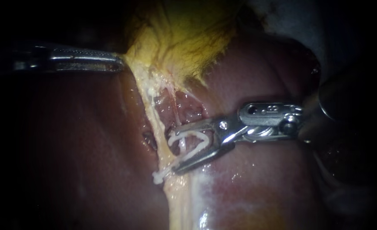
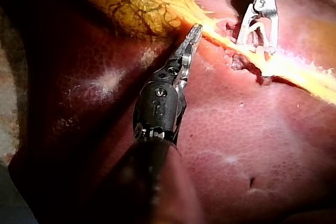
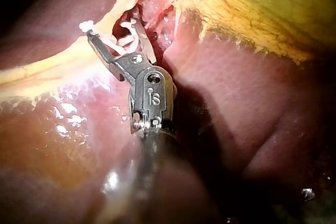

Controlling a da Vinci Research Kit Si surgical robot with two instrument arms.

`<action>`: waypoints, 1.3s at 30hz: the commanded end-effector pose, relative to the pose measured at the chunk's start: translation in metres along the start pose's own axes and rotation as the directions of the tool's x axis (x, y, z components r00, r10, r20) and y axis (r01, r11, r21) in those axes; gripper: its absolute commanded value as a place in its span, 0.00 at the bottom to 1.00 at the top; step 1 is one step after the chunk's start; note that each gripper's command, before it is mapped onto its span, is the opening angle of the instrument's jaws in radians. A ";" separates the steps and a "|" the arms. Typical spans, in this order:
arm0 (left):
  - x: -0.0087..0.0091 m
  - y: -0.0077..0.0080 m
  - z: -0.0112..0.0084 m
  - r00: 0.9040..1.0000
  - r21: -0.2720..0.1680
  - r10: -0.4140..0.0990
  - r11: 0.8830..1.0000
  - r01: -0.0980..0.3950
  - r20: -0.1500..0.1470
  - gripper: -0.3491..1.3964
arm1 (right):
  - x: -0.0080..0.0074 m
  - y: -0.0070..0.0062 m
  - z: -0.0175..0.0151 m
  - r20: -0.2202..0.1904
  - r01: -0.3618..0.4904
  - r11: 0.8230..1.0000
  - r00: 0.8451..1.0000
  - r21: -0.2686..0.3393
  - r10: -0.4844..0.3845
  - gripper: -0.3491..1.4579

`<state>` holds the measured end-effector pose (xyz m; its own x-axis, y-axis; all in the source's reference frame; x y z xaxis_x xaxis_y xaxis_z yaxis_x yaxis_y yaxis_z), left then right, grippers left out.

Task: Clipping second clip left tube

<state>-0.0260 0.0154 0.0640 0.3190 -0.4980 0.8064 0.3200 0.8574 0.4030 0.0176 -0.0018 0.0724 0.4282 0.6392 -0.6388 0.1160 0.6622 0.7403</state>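
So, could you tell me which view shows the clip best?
Endoscope view: the clip lies open and side-on in the right instrument. Left wrist view shows it small and far off; right wrist view sees it foreshortened, from behind.

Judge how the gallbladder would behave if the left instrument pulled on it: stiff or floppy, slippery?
Probably floppy: the gallbladder draws to a point where the left instrument grips its edge. Likely slippery: the liver beside it glistens wet. Its thin-looking, veined wall might tear under a hard pull.
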 end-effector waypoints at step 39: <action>-0.0001 0.0000 0.0000 1.000 0.000 0.000 1.000 0.000 0.000 0.00 | 0.0006 -0.0016 0.0047 -0.112 -0.070 0.960 0.988 0.270 0.103 0.37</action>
<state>-0.0260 0.0155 0.0639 0.3188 -0.4980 0.8064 0.3203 0.8574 0.4029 0.0219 -0.0043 0.0717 0.3349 0.7447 -0.5773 0.3230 0.4848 0.8128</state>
